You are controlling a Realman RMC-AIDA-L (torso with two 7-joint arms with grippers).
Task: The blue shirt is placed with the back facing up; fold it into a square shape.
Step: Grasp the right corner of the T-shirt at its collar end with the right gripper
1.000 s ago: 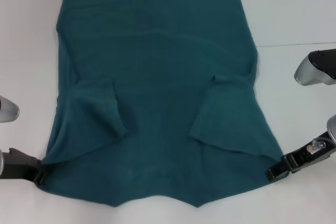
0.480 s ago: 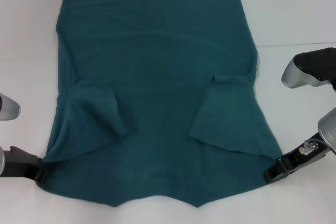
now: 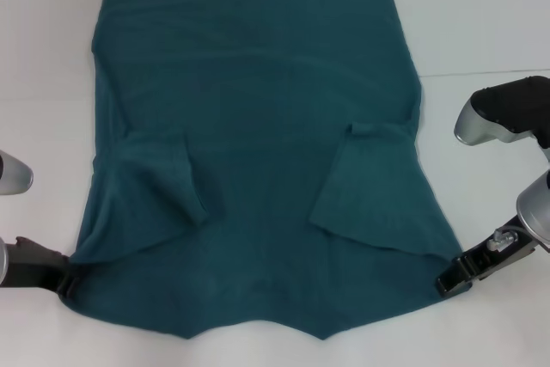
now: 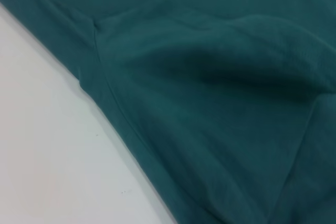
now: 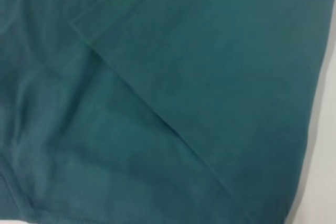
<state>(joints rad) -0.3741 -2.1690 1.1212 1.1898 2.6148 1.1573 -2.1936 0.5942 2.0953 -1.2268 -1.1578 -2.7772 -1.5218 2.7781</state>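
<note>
We see the blue shirt (image 3: 258, 152) spread flat across the middle of the white table (image 3: 481, 23), both sleeves folded in. Our left gripper (image 3: 62, 279) touches its lower left corner, our right gripper (image 3: 447, 281) its lower right corner. We cannot tell whether they pinch. Bare table lies on both sides.

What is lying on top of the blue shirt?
On the blue shirt only its own two sleeves lie, folded inward: one, the other. The fabric beneath them is covered.
</note>
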